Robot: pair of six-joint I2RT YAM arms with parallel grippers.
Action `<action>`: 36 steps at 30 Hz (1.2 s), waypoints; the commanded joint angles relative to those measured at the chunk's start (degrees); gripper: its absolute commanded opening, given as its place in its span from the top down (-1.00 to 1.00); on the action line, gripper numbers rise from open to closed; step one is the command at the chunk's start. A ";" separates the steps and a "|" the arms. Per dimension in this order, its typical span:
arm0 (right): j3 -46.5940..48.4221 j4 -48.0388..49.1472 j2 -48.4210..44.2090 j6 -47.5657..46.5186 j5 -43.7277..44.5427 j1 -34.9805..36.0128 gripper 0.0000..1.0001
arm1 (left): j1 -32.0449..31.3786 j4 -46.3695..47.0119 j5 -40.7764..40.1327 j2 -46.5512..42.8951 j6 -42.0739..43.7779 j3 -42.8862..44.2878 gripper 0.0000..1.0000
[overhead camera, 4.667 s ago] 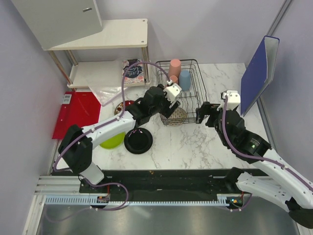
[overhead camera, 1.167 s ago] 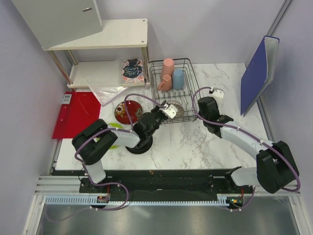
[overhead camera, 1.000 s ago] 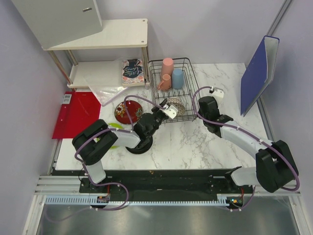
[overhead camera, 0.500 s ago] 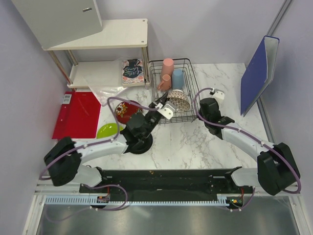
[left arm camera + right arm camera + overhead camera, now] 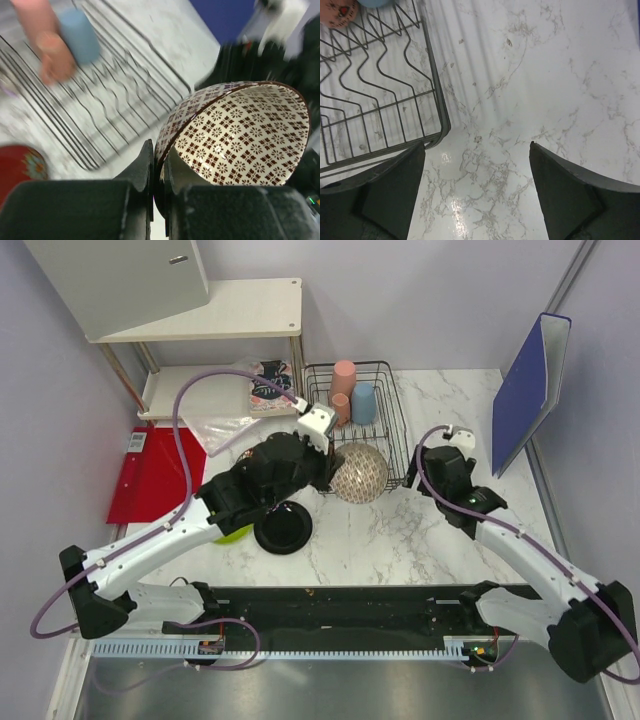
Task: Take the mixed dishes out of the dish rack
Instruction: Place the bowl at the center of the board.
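Observation:
My left gripper (image 5: 159, 155) is shut on the rim of the beige patterned bowl (image 5: 240, 135), one finger inside and one outside. It holds the bowl (image 5: 358, 473) tilted in the air over the front edge of the black wire dish rack (image 5: 372, 425). At the rack's back stand the tall pink cup (image 5: 344, 375), the small pink mug (image 5: 343, 405) and the light-blue cup (image 5: 364, 403). The black plate (image 5: 283, 527) and the lime-green plate (image 5: 232, 532) lie on the marble, left of the rack. The red plate (image 5: 17, 162) shows clearly only in the left wrist view. My right gripper (image 5: 477, 150) hangs open over bare marble beside the rack's corner (image 5: 432, 135).
A white shelf (image 5: 220, 315) with a floral packet (image 5: 265, 380) below it stands at the back left. A red board (image 5: 160, 470) and a clear plastic sheet (image 5: 215, 425) lie at the left. A blue folder (image 5: 530, 390) leans at the right wall.
The left arm has lifted the bowl up out of the rack and swung it forward. The right gripper has stayed open and come down at the right of the rack.

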 commanded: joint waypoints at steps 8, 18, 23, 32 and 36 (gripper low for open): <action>6.52 -16.54 -21.06 -1.71 -6.87 0.20 -0.62 | -0.18 -15.66 22.60 3.82 -32.99 -2.75 0.96; 6.88 -22.96 -28.98 0.84 -24.37 0.20 -0.24 | -0.18 -19.18 18.65 12.78 -34.50 -2.67 0.97; 6.61 -25.69 -27.76 -0.56 -27.80 0.20 -0.41 | -0.18 -19.27 19.25 18.84 -34.14 -1.43 0.96; 5.29 -28.06 -26.88 -3.99 -27.89 0.20 -0.50 | -2.02 -19.36 15.22 22.19 -33.88 -0.46 0.96; 4.94 -27.10 -27.32 -3.38 -27.36 0.20 -0.49 | -3.08 -19.27 10.04 22.72 -33.79 -2.57 0.96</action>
